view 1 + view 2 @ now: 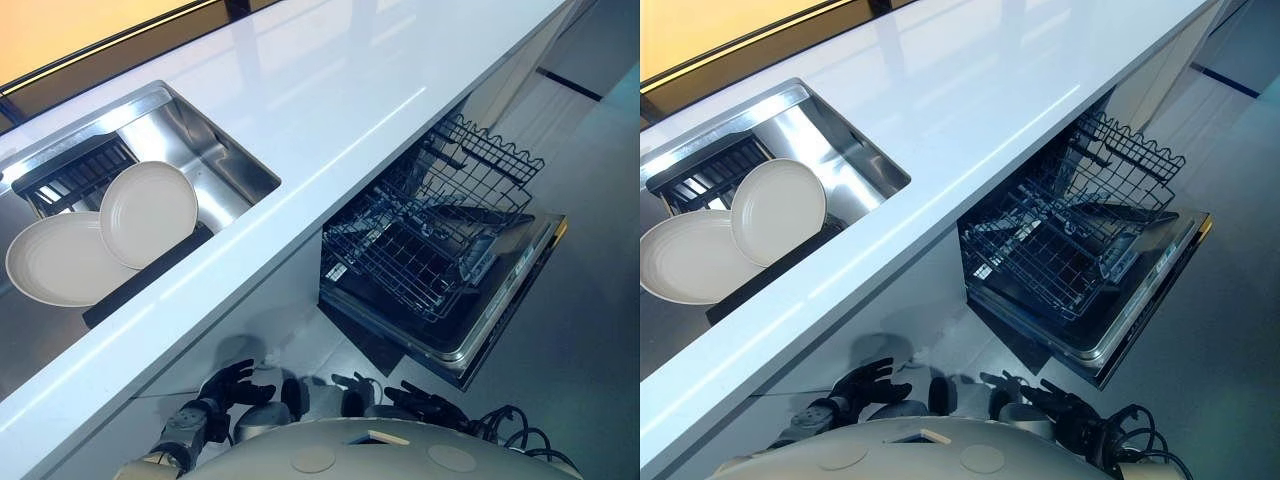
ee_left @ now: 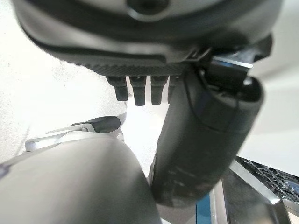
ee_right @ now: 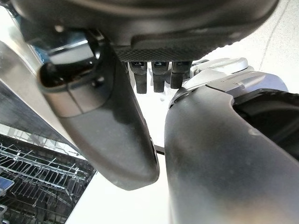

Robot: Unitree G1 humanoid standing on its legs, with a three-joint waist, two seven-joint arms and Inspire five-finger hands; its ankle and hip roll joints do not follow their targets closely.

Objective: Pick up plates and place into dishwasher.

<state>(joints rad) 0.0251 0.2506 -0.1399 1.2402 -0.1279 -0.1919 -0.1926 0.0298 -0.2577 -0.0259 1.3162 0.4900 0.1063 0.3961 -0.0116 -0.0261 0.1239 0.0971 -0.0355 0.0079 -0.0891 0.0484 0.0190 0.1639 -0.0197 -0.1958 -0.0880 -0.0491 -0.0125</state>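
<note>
Two white plates lie in the steel sink (image 1: 225, 160) at the left, tilted against a dark rack. The smaller plate (image 1: 148, 212) overlaps the larger plate (image 1: 60, 260). At the right, under the counter, the dishwasher's door (image 1: 505, 305) hangs open and its wire rack (image 1: 430, 245) is pulled out, with no plates in it. My left hand (image 1: 228, 385) and right hand (image 1: 432, 403) hang low below the counter's edge, far from the plates. Both are open with relaxed fingers and hold nothing, as the left hand (image 2: 140, 37) and right hand (image 3: 140, 28) also show in the wrist views.
A long white counter (image 1: 330, 110) runs diagonally between my hands and the sink. A black ribbed drainer (image 1: 75, 170) sits at the sink's back. Pale floor (image 1: 590, 330) spreads to the right of the dishwasher door.
</note>
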